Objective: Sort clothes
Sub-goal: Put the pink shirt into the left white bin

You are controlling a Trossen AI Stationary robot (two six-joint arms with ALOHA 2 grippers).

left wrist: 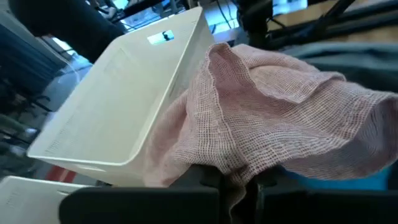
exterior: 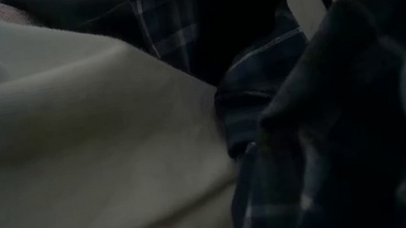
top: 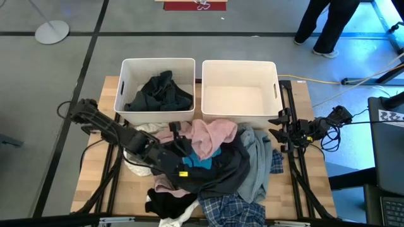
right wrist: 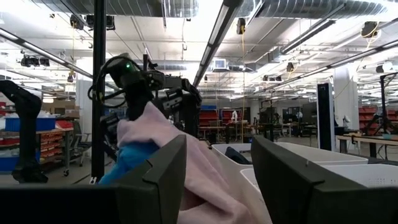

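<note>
A pile of clothes (top: 221,170) lies on the table's middle and near part: a pink garment (top: 211,135), teal, black, grey-blue, blue plaid (top: 230,208) and white pieces. My left gripper (top: 183,144) reaches in from the left and is shut on the pink garment at the pile's far side, near the bins. In the right wrist view the pink garment (right wrist: 168,143) stands raised under the left arm. My right gripper (top: 276,126) waits open and empty at the table's right edge. Dark clothes (top: 159,93) lie in the left bin (top: 126,69). My left gripper pinches a fold of the pink garment (left wrist: 239,177) between its two fingers. The cloth bunches up over and in front of the fingers and hides the fingertips. The garment's raised part is slack, and the rest of it lies on the pile.
Two white bins stand side by side at the table's far edge; the right bin (top: 240,69) holds nothing that shows. White cloth (exterior: 68,154) and plaid cloth (exterior: 265,86) fill the low view. A person (top: 325,25) stands beyond the far right corner.
</note>
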